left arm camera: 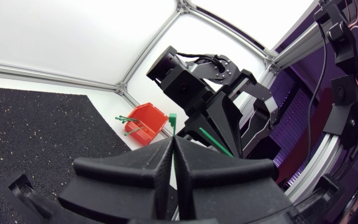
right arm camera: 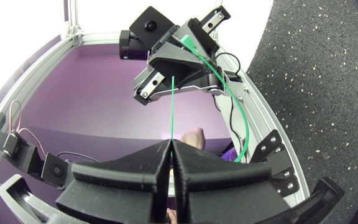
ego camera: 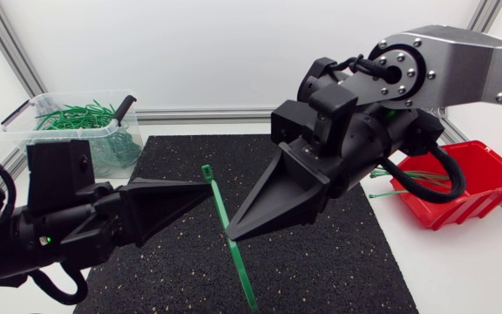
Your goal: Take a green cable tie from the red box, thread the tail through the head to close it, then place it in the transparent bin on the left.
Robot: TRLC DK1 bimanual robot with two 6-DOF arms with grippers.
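Observation:
A green cable tie (ego camera: 220, 209) hangs slanted above the black mat, its head uppermost and its strap reaching down toward the mat's front. My left gripper (ego camera: 208, 188) is shut on it just below the head (left arm camera: 173, 121), which pokes out past the fingertips. My right gripper (ego camera: 232, 234) is shut on the strap near the tail's free tip, which sticks out; in the right wrist view the strap (right arm camera: 173, 106) bows out in a curve from the left gripper. The red box (ego camera: 478, 179) sits at the right with a few green ties (ego camera: 399, 178). The transparent bin (ego camera: 24, 122) stands at the back left.
The black mat (ego camera: 321, 262) covers the middle of the table. The bin holds a heap of several green ties (ego camera: 77, 115). In the left wrist view the red box (left arm camera: 148, 123) lies ahead, beside my right arm. A metal frame rail runs along the back edge.

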